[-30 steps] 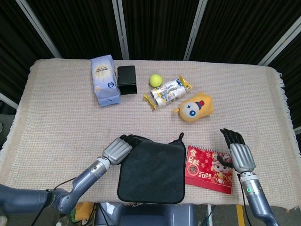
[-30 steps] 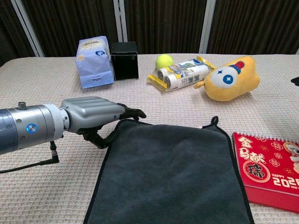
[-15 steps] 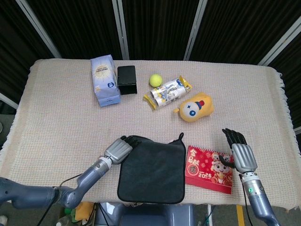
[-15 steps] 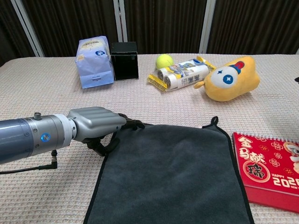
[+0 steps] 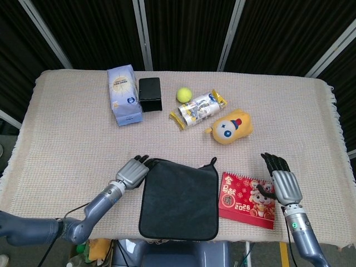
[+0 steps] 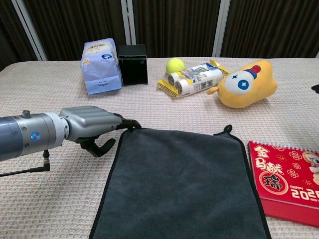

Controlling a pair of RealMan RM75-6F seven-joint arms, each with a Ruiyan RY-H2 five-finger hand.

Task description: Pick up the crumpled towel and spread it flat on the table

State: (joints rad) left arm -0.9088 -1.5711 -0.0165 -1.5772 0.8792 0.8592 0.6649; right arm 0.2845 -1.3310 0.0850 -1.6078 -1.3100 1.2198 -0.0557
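The dark grey towel [image 5: 179,197] lies spread flat at the lower middle of the head view, its near edge at the front rim of the worktop [image 5: 67,122], which is covered in a beige woven cloth. A small loop sticks up from its upper right corner.

The left hand [image 5: 132,171] sits at the towel's upper left corner. In the chest view this hand [image 6: 92,127] lies low over the cloth with its dark fingertips [image 6: 130,124] at the towel's hem, touching or just short of it; the thumb curls underneath, and nothing is gripped. Its fingers are slightly apart and extended.

The right hand [image 5: 282,179] shows at the lower right of the head view, flat, palm down, fingers straight and a little spread, holding nothing. It hovers beside the right edge of a red calendar [image 5: 248,200], which lies just right of the towel.

Along the upper part of the frame stand a pale blue bag [image 5: 123,94], a black box [image 5: 150,94], a tennis ball [image 5: 184,94], a wrapped packet [image 5: 198,108] and a yellow plush toy [image 5: 231,127], all well apart from the towel.
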